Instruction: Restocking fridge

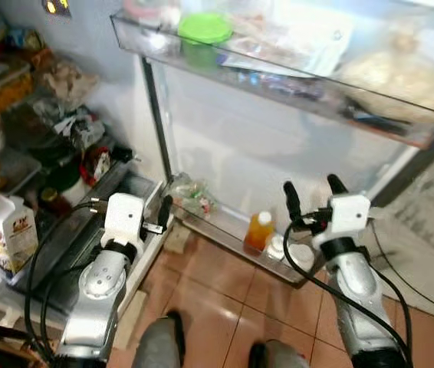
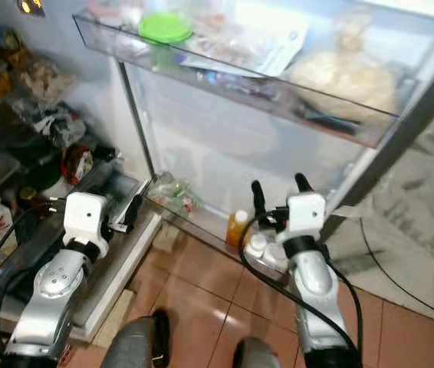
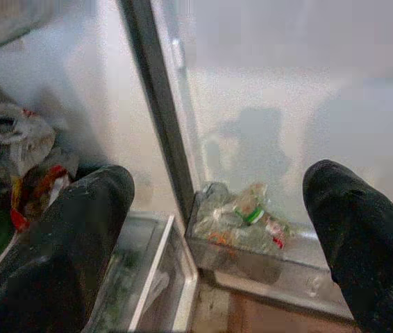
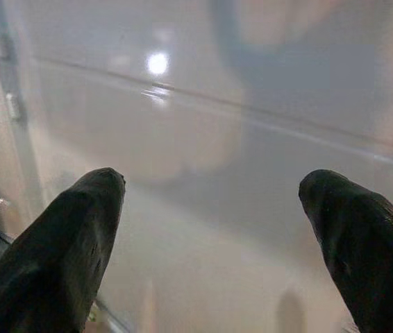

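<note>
The fridge stands open, and its door (image 1: 278, 153) swings out in front of me. My left gripper (image 3: 217, 236) is open and holds nothing, low down by the hinge post, with its fingers towards a crumpled clear packet (image 3: 241, 218) at the near end of the lower door shelf (image 1: 221, 234). My right gripper (image 1: 313, 192) is open too, raised in front of the door's white inner wall, just above an orange juice bottle (image 1: 260, 230) and small white bottles (image 1: 280, 247) on that shelf.
The upper door shelf (image 1: 294, 92) carries a green-lidded tub (image 1: 205, 31), flat packets and a pale bagged lump (image 1: 401, 77). Packed fridge shelves and a milk carton (image 1: 10, 230) are on the left. Below is brown tile floor (image 1: 217, 299), with a cable (image 1: 424, 291) at the right.
</note>
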Robot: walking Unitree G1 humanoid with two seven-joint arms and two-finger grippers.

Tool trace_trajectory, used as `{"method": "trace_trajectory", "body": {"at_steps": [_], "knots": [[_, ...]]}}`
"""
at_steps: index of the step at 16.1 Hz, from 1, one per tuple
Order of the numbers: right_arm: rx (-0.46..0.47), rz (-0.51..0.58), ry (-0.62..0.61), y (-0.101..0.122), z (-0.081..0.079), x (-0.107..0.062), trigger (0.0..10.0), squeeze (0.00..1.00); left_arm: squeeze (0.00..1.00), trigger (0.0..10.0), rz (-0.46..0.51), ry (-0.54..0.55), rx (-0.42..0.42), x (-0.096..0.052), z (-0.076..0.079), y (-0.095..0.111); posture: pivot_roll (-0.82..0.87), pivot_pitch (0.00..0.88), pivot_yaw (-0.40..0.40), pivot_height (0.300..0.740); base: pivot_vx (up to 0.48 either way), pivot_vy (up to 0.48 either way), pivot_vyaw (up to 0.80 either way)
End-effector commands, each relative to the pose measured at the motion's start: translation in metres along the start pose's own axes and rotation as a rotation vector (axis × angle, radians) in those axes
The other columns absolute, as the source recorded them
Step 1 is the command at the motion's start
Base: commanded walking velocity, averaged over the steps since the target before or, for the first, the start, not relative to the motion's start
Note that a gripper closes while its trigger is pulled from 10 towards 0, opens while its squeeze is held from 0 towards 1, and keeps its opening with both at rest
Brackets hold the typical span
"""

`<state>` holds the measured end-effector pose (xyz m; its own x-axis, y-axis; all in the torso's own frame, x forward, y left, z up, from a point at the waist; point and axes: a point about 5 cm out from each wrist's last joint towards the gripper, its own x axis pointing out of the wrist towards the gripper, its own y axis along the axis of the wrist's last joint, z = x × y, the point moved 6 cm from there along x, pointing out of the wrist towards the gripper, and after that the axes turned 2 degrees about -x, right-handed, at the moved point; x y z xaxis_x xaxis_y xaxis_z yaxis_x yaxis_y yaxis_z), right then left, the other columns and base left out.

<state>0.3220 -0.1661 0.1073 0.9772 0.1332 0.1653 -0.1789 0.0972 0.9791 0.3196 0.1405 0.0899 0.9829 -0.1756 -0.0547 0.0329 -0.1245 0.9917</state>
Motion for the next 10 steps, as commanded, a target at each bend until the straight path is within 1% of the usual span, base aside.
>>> {"method": "trace_trajectory", "body": {"at_steps": [1,2,5,6,7,8,9,10], "knots": [[-0.011,0.011,-0.014,0.006,0.003,0.000,10.0,1.00,0.00,10.0,-0.002,0.003,-0.001,0.002,0.001,-0.002,0.04,0.033,0.020,0.740,0.000,0.000,0.00],[-0.030,0.010,-0.029,0.008,0.007,0.002,10.0,1.00,0.00,10.0,0.004,-0.008,-0.003,0.005,0.004,0.000,0.04,0.031,0.024,0.740,0.000,0.000,0.00],[-0.049,-0.006,-0.050,0.011,0.010,0.004,10.0,1.00,0.00,10.0,0.016,-0.030,-0.007,0.011,0.008,0.001,0.02,0.025,0.026,0.740,0.000,0.000,0.00],[-0.067,-0.031,-0.063,0.007,0.012,0.003,10.0,0.99,0.00,10.0,0.017,-0.033,-0.009,0.012,0.009,0.001,0.02,0.024,0.027,0.740,-0.319,0.000,0.00],[-0.068,-0.052,-0.057,0.003,0.011,0.002,10.0,0.37,0.00,10.0,0.018,-0.035,-0.009,0.012,0.010,0.000,0.02,0.024,0.027,0.740,-0.277,0.000,0.00],[-0.069,-0.066,-0.051,0.000,0.010,0.002,10.0,0.00,0.00,10.0,0.021,-0.040,-0.007,0.013,0.011,0.000,0.02,0.018,0.028,0.740,0.000,0.000,0.00],[-0.071,-0.068,-0.059,0.000,0.011,0.002,10.0,0.00,0.00,10.0,0.022,-0.042,-0.007,0.014,0.011,0.000,0.02,0.018,0.028,0.740,0.000,0.000,0.00],[-0.080,-0.105,-0.065,-0.005,0.010,0.006,10.0,0.00,0.00,10.0,0.023,-0.039,-0.005,0.015,0.011,0.000,0.03,0.018,0.028,0.740,0.000,0.000,0.00]]}}
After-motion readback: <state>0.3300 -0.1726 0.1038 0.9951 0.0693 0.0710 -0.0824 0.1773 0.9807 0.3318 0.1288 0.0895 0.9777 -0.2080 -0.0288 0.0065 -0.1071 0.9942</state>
